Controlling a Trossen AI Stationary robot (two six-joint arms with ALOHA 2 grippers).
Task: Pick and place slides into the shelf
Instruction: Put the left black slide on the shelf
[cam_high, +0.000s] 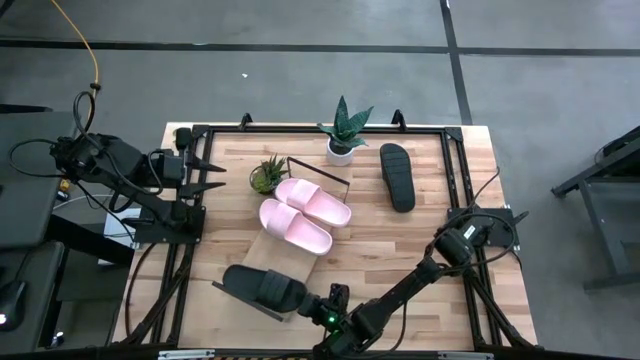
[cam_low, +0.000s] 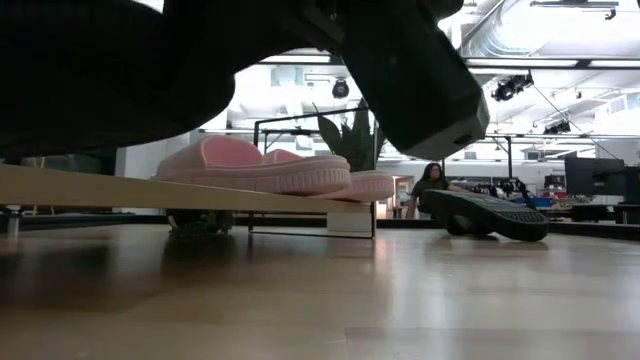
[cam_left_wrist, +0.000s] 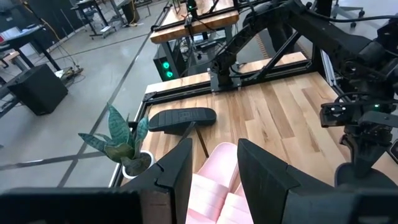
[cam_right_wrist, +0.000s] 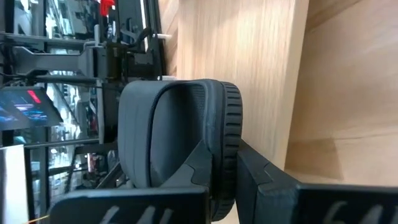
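Note:
Two pale pink slides (cam_high: 303, 213) (cam_low: 250, 165) lie side by side, soles down, on the far half of the shelf (cam_high: 264, 250), a light-wood board that slants across the table. One black slide (cam_high: 258, 287) sits over the shelf's near end, with my right gripper (cam_high: 320, 305) shut on it from the table's right. Whether that slide rests on the board or hangs just above it, I cannot tell. The other black slide (cam_high: 397, 177) (cam_low: 490, 213) lies upside down on the table far right of the shelf. My left gripper (cam_high: 212, 175) (cam_left_wrist: 214, 180) waits open at the table's left edge. My right gripper holds the black slide by the toe end of its sole (cam_right_wrist: 229, 134), pinched between the two fingers: one finger (cam_right_wrist: 199, 165) on the footbed side beside the strap, the other finger (cam_right_wrist: 261, 171) on the underside. The fingers come roughly level from the table's right, along the slide.
A potted snake plant (cam_high: 343, 135) stands at the far edge and a small green plant (cam_high: 267, 175) beside the shelf's far end. Dark metal rails (cam_high: 455, 170) frame the table. Bare wood (cam_high: 400, 240) lies right of the shelf. A person (cam_low: 430, 185) sits in the room behind.

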